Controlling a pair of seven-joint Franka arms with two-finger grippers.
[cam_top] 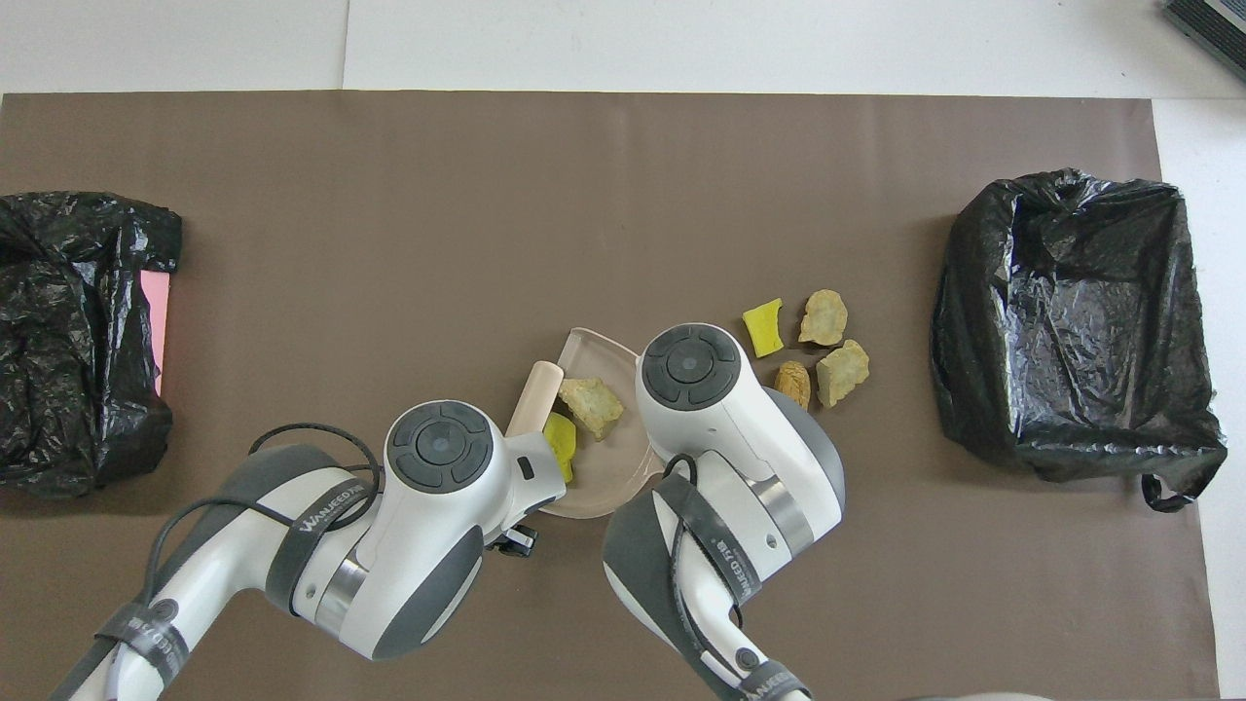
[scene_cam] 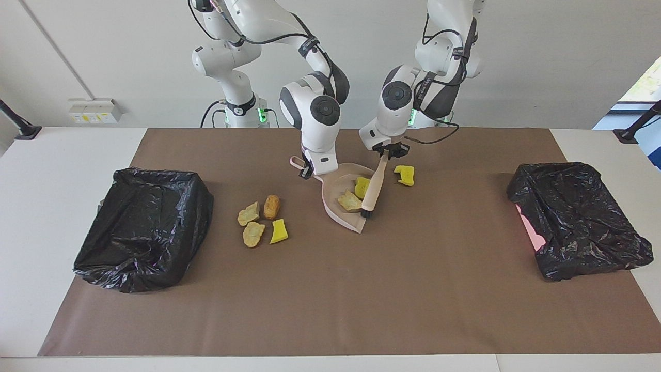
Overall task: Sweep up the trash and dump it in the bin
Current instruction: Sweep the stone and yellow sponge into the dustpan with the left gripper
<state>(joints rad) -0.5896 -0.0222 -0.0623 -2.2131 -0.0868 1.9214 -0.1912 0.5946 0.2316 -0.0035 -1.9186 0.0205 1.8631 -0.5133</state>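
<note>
My right gripper [scene_cam: 309,172] is shut on the handle of the beige dustpan [scene_cam: 336,214], which rests on the brown mat. My left gripper [scene_cam: 386,151] is shut on the handle of the beige brush [scene_cam: 373,188], whose dark bristles sit at the pan's mouth. Two pieces of trash lie inside the pan: a tan chunk [scene_cam: 349,201] [cam_top: 592,406] and a yellow foam bit [scene_cam: 361,186] [cam_top: 559,435]. Another yellow bit [scene_cam: 405,174] lies on the mat beside the pan toward the left arm's end. Several more pieces [scene_cam: 258,219] [cam_top: 808,341] sit between the pan and the black-lined bin [scene_cam: 144,227] [cam_top: 1071,321].
A second black bag [scene_cam: 578,219] [cam_top: 68,331] with a pink edge showing lies at the left arm's end of the mat. The brown mat [scene_cam: 330,299] covers most of the white table.
</note>
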